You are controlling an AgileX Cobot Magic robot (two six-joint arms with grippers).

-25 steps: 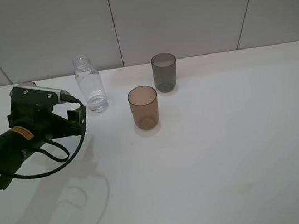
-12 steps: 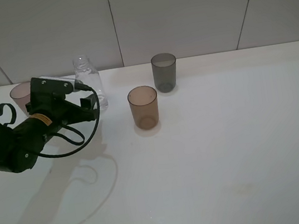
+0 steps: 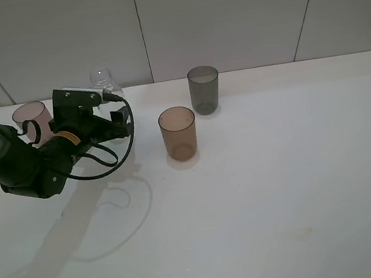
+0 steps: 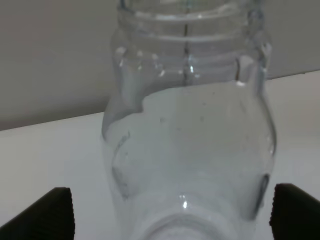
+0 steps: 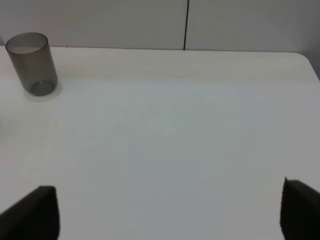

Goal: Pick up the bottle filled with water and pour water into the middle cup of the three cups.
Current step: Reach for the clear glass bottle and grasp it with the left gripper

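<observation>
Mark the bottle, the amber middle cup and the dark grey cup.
bottle (image 4: 190,150), left wrist view, clear body below the neck
middle cup (image 3: 179,136), exterior high view, amber side wall
dark grey cup (image 3: 205,93), exterior high view, side wall

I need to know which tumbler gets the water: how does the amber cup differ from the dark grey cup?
Colour: the amber cup is translucent orange-brown, while the dark grey cup is smoky grey. Place: in the exterior view the amber cup stands nearer the camera and to the left, while the dark grey cup stands farther back and to the right. Both are upright, straight-sided, open-topped tumblers of like size, standing apart on the white table.
</observation>
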